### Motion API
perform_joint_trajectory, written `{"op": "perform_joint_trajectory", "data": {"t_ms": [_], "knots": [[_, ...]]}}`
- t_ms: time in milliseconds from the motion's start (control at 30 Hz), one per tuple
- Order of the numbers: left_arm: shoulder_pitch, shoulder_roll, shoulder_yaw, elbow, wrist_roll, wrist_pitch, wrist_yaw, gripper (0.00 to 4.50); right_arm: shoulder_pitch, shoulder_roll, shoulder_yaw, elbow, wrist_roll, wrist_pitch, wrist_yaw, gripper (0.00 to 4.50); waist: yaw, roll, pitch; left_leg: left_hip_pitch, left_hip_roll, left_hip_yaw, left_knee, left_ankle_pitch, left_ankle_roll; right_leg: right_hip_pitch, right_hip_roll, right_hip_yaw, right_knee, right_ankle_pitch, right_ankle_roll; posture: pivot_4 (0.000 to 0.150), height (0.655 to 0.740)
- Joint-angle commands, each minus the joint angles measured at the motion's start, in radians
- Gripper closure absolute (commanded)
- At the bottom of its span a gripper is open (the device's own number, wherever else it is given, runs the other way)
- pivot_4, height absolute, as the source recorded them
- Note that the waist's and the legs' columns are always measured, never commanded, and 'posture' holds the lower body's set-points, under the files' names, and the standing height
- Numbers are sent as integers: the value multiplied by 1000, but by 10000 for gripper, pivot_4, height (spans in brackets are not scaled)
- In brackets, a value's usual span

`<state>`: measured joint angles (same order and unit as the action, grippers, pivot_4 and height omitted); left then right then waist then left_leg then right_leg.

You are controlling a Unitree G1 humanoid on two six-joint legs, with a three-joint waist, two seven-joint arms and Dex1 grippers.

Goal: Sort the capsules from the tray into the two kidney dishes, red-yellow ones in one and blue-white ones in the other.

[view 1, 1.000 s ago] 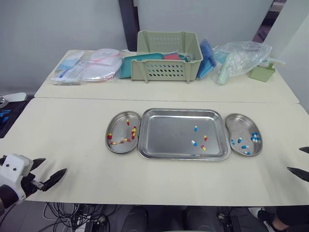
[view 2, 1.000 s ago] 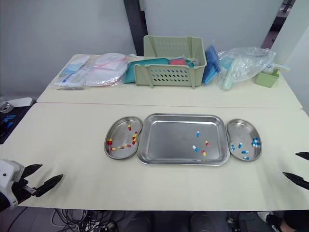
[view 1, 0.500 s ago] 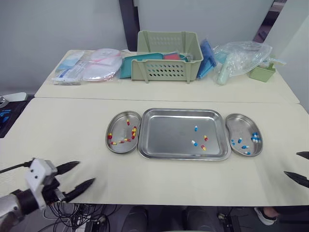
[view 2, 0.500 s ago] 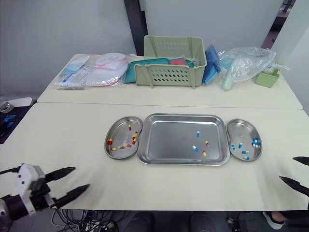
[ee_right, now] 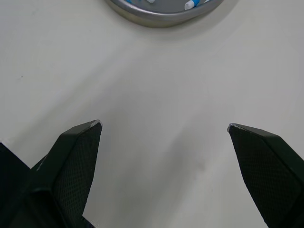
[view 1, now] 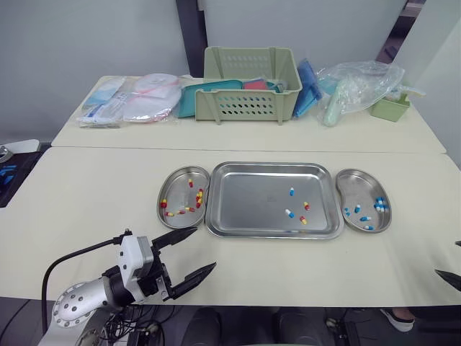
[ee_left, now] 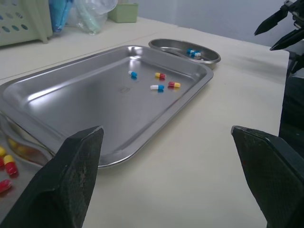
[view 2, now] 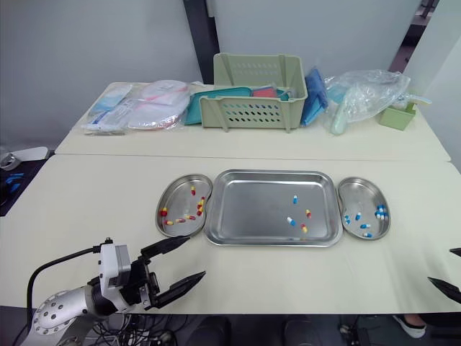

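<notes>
Left gripper (view 1: 204, 249) has swung in from the near left corner of the worktop (view 1: 101, 194). It now hangs over the near edge, just short of the left kidney dish. Right gripper (ee_right: 163, 124) has shifted slightly toward the near edge, still over the worktop.

Worktop: pale cream, with a second table butted against its far edge.

Tray (view 1: 245, 209): steel, rectangular, mid-worktop, long side parallel to the near edge. Four capsules lie in its right half.

Left kidney dish (view 1: 176, 193): touching the tray's left edge. It holds a scatter of red-yellow capsules (view 1: 199, 194).

Right kidney dish (view 1: 361, 189): against the tray's right edge. It holds several blue-white capsules (view 1: 379, 205).

Left gripper: claw spread wide, holding nothing, fingertips aimed toward the tray and left dish.

Right gripper: claw also spread wide and empty, over bare worktop on the near side of the right dish.

In the tray:
- One blue-white capsule (view 1: 292, 192) lies toward the far edge.
- A second blue-white one (view 1: 289, 213) lies nearer.
- A red-yellow capsule (view 1: 306, 206) sits between them, a little to the right.
- Another red-yellow one (view 1: 302, 220) lies closest to the tray's near edge.
</notes>
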<state>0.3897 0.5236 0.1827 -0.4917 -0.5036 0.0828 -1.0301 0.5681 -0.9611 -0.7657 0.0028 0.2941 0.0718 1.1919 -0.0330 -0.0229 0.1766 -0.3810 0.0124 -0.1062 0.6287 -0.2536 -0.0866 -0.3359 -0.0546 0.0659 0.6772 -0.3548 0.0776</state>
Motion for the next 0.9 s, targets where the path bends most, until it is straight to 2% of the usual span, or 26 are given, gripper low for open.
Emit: {"op": "perform_joint_trajectory", "data": {"t_ms": [33, 267, 367, 433, 500, 700, 900], "knots": [[4, -2, -17, 39, 13, -77, -32, 624, 40, 11, -57, -95, 14, 44, -1, 0, 1, 0, 0, 0, 0, 0, 0, 0, 0, 0, 0, 0, 0, 0, 0, 1500, 7390], [-29, -5, -45, 112, 12, -137, -51, 624, 108, 64, -15, -526, 137, 255, -24, 0, 1, 1, -1, 0, 0, -1, 0, 0, 0, 0, 0, 0, 0, 0, 0, 1500, 7390], [-37, -4, -54, 122, 12, -150, -54, 0, 49, 88, 79, -691, 190, 325, -106, 5874, 1, 1, -1, 0, 0, -1, 0, 0, 0, 0, 0, -1, 0, 0, 0, 1500, 7390], [-43, -4, -58, 124, 11, -156, -53, 0, 1, 92, 149, -755, 201, 366, -160, 13127, 2, 1, -1, 0, 0, -1, 0, 0, 0, 0, 0, -1, 0, 0, 0, 1500, 7390], [-52, -2, -64, 123, 10, -158, -49, 0, -79, 88, 244, -787, 193, 411, -225, 19714, 4, 0, -1, -1, 0, -2, 0, 0, 0, 0, 0, -1, 0, 0, 0, 1500, 7390], [-75, -2, -78, 125, 17, -164, -39, 0, -378, 53, 550, -790, 108, 609, -418, 19714, 2, 0, 0, 0, 0, -2, 1, 0, 0, 0, 0, -2, 1, 0, 0, 1500, 7390], [-79, 1, -98, 123, 26, -174, -32, 0, -664, 103, 797, -693, 38, 794, -545, 19714, 2, -1, 0, -1, 0, -3, 1, 0, 0, -1, 0, -2, 1, 0, 0, 1500, 7390]]}}
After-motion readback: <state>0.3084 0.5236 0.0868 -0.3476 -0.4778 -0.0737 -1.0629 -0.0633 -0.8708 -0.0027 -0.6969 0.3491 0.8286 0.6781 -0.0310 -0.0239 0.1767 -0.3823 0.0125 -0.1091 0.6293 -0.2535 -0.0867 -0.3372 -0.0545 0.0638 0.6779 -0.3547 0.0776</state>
